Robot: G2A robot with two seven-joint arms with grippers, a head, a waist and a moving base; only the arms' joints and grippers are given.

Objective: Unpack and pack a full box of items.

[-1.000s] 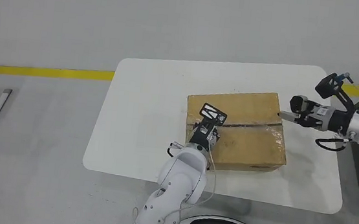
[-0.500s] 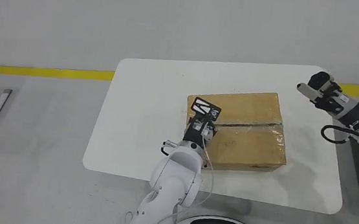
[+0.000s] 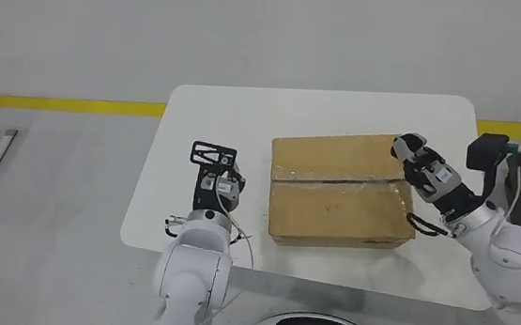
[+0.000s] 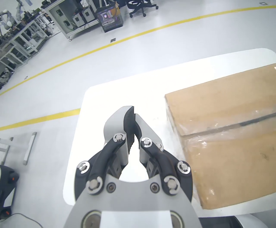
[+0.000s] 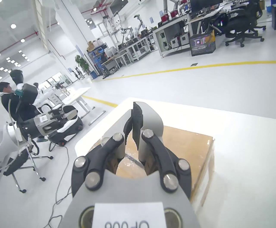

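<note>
Top view: you've got the closed brown cardboard box (image 3: 338,194), clear tape along its seam, lying right of centre on the white rounded table (image 3: 218,111). The left gripper (image 3: 225,171) is over bare tabletop beside the box's left end, and the right gripper (image 3: 406,143) is at the box's far right corner. Left wrist view: your left gripper (image 4: 130,116) has its 2 fingers pressed together on nothing, w/ the box (image 4: 226,140) close by but apart. Right wrist view: the right gripper (image 5: 135,116) also has its 2 fingers together and empty, above the box (image 5: 192,149) top; can't tell if it touches.
</note>
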